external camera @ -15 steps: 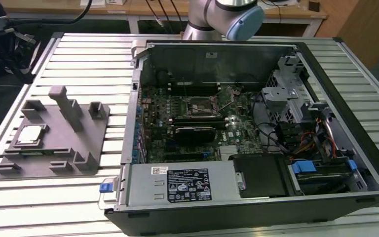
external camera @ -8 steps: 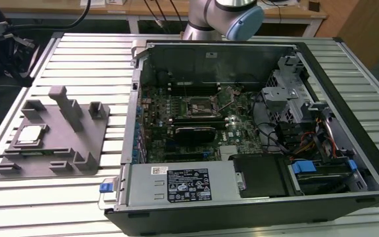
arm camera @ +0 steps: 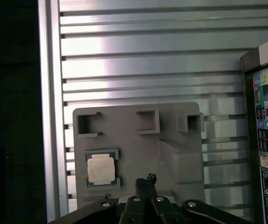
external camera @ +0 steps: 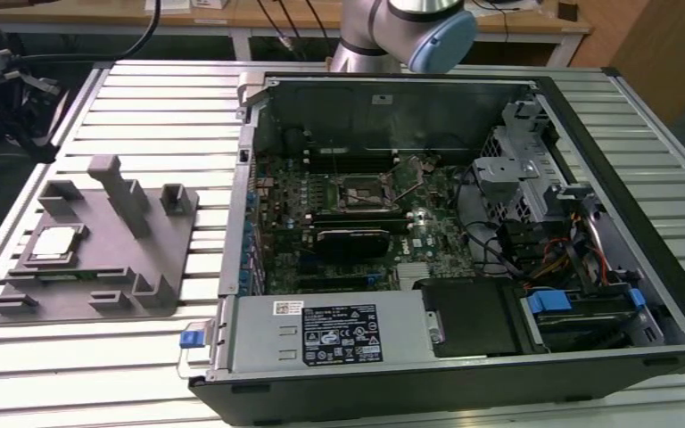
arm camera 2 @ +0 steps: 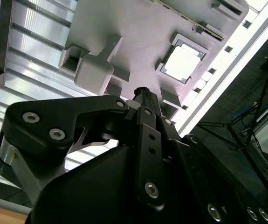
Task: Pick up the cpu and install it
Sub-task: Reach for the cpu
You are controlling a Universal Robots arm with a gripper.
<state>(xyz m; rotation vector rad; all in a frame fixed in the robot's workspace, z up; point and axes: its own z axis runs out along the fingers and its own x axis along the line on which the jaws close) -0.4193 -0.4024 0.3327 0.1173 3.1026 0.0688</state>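
Note:
The cpu (external camera: 54, 242) is a small silvery square chip. It lies flat in a recess of the grey holder (external camera: 104, 267), on the table at the exterior view's left. In both wrist views the cpu (arm camera: 100, 169) (arm camera 2: 182, 63) lies well below my gripper (arm camera: 145, 179) (arm camera 2: 143, 92). The gripper hangs high over the holder, offset to one side of the chip. Its fingertips are together and hold nothing. The dark square socket (external camera: 367, 189) sits on the motherboard inside the open computer case (external camera: 581, 134).
The slatted metal table (external camera: 152, 116) carries the holder and the case. The holder has upright posts (external camera: 117, 183) near the chip. The arm's blue-capped joint (external camera: 438, 40) is behind the case. The table's edge (arm camera: 50, 116) runs close to the holder.

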